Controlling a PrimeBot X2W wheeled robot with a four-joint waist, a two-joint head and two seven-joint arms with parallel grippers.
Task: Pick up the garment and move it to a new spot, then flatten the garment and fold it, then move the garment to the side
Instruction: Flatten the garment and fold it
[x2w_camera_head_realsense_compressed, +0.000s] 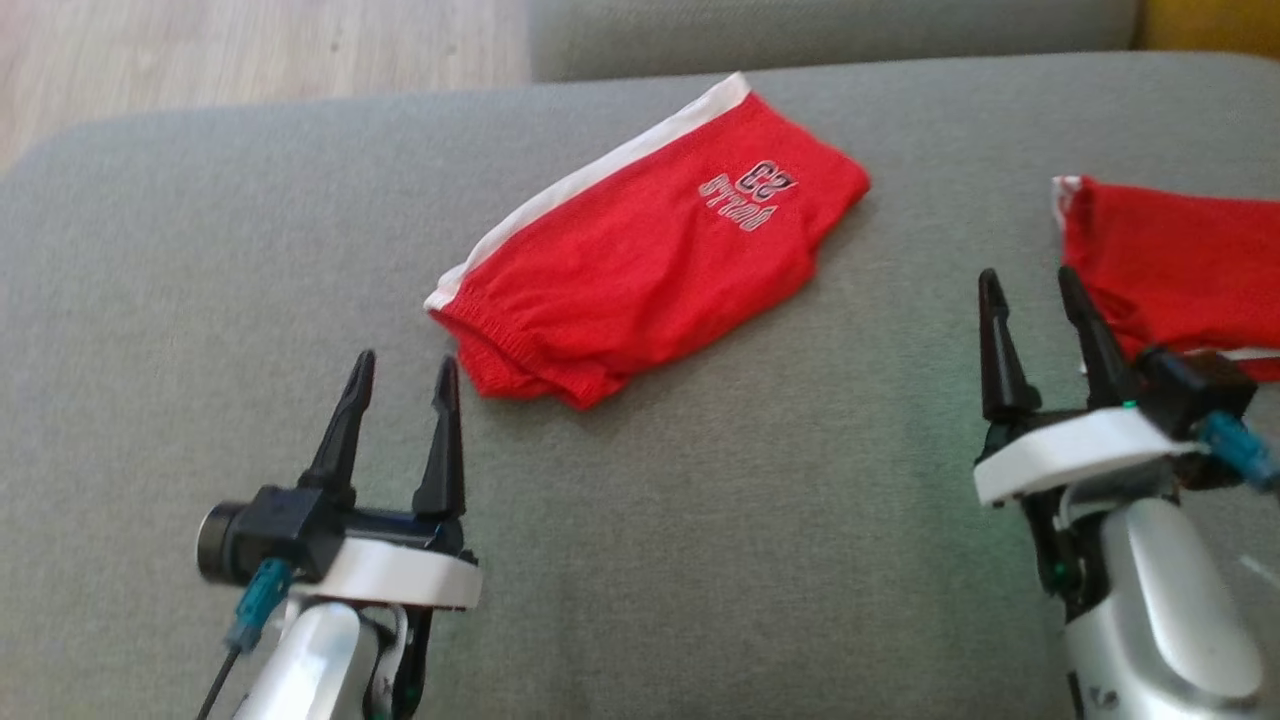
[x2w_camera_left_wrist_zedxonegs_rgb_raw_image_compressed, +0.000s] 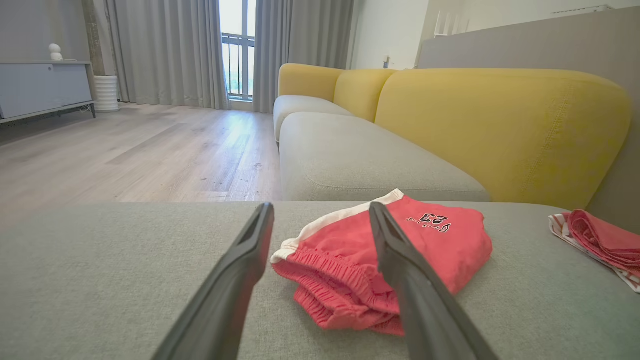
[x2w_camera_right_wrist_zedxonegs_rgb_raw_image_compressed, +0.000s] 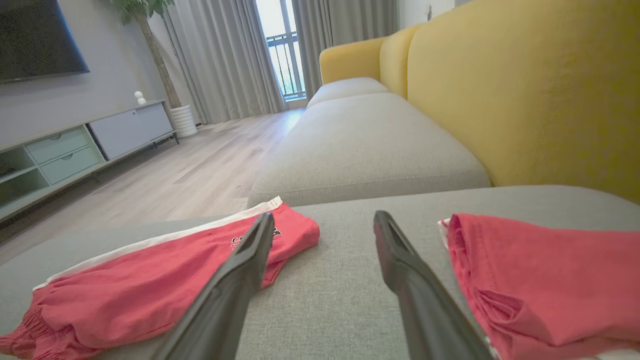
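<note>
Grey sofa cushion (x2w_camera_head_realsense_compressed: 700, 520), folded red shorts (x2w_camera_head_realsense_compressed: 640, 280), second red garment (x2w_camera_head_realsense_compressed: 1180, 270) nearby

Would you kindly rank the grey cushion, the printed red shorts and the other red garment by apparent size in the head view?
1. grey cushion
2. printed red shorts
3. other red garment, though the frame edge cuts it off, so its true size is unsure.

Bright daylight from tall curtained window (x2w_camera_left_wrist_zedxonegs_rgb_raw_image_compressed: 237, 50) beyond jaws; sheen on pale wood floor (x2w_camera_left_wrist_zedxonegs_rgb_raw_image_compressed: 235, 135). Soft shadow under folded red shorts (x2w_camera_head_realsense_compressed: 650, 260), just beyond jaws of left gripper (x2w_camera_head_realsense_compressed: 406, 358). Head view soft; wrist views bowed at edges.
</note>
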